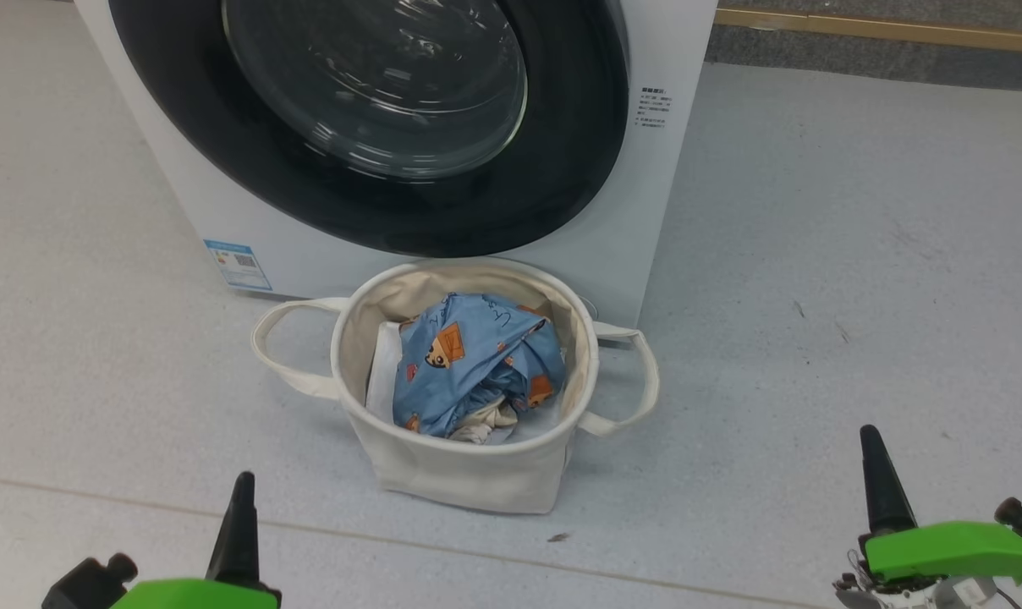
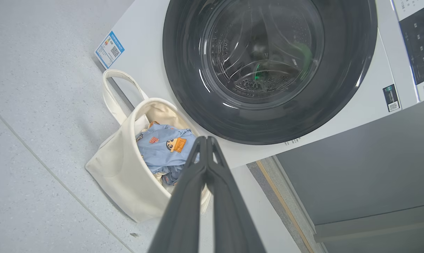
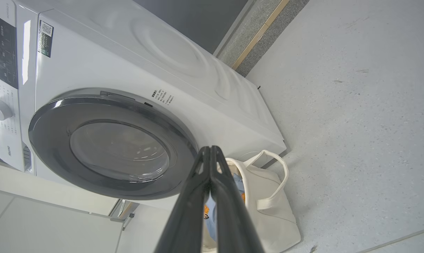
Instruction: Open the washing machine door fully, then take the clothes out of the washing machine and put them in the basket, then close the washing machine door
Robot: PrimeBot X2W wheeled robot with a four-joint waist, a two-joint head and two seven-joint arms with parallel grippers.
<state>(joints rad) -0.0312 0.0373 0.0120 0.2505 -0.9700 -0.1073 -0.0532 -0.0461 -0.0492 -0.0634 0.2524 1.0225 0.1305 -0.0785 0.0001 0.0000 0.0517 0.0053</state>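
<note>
White washing machine (image 1: 612, 220) fills the top, its glossy washing machine door (image 1: 376, 85) sitting flush, shut by the look of it. At its six o'clock sits the basket (image 1: 469, 474), with the clothes (image 1: 477, 355) bundled inside. The left tool (image 1: 244, 486) is pinched together and empty, with the basket at its one o'clock, the nearer arm. The right tool (image 1: 870, 440) is likewise pinched and empty.

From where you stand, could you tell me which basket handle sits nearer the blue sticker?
The left handle: it loops out just below the blue sticker on the washing machine; the right handle loops out on the other side of the basket.
</note>
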